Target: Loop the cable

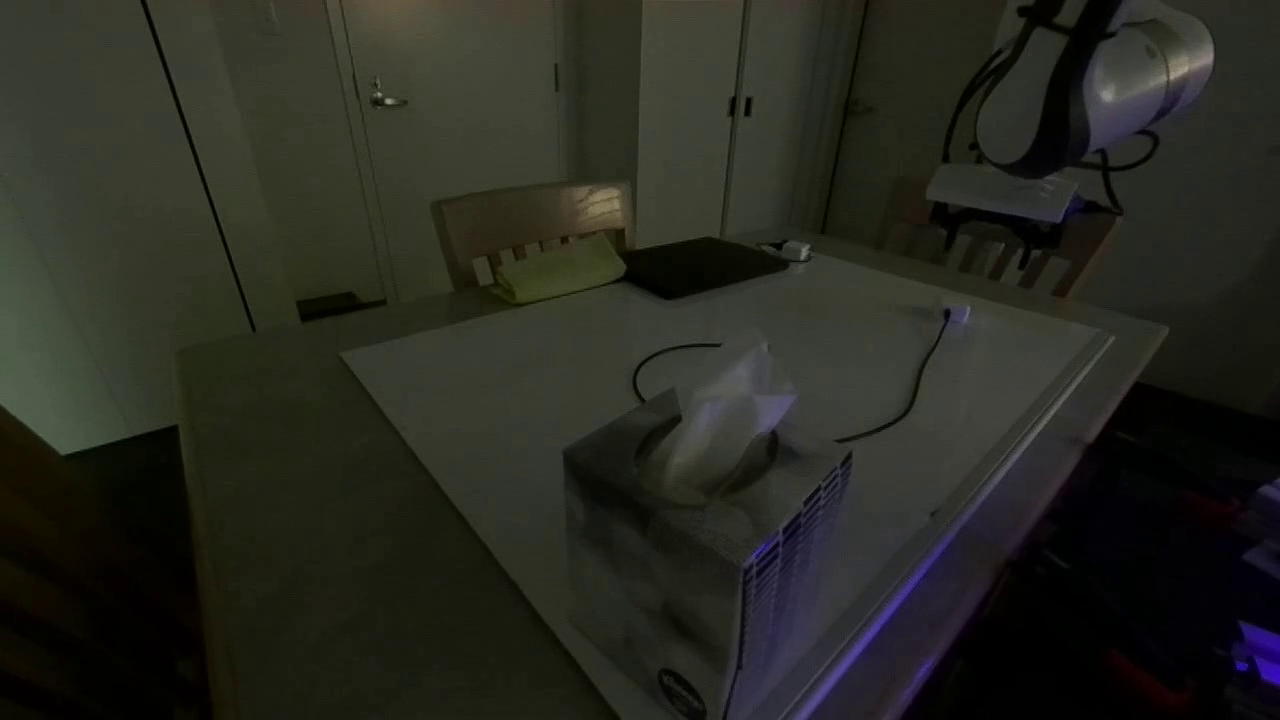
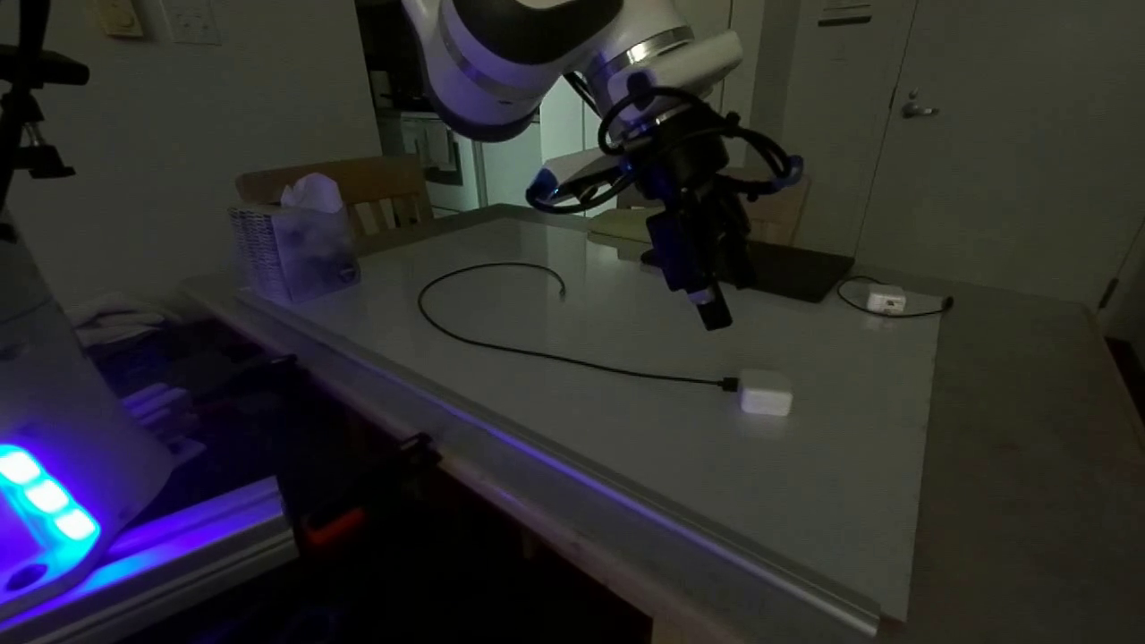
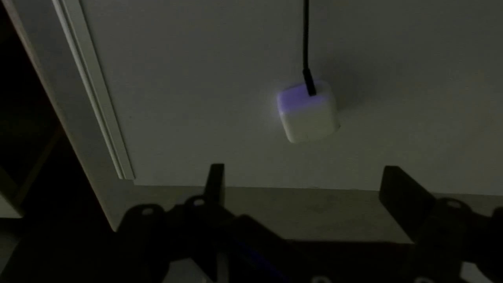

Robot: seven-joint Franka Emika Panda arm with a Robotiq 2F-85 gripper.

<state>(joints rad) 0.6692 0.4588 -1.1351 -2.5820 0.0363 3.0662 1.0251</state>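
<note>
The hand (image 3: 302,169) is spread wide above the bench (image 2: 1011,402); the cable (image 2: 572,360) is laid on the white board (image 2: 823,483).
In the wrist view, the fingers (image 3: 215,182) are set far apart, the board's edge and bare bench seen between them; the white plug block (image 3: 308,114) is not touched by them. In an exterior view, the cable is bent in an open curve, one end joined to the block.

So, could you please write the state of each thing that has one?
Gripper: open, holding nothing
Cable: in an open curve, one end fitted into its white plug, other end free
Tissue box: open, tissue sticking out
Green cloth: folded
Dark pad: lying flat
Double doors: closed
Base lights: lit
</note>
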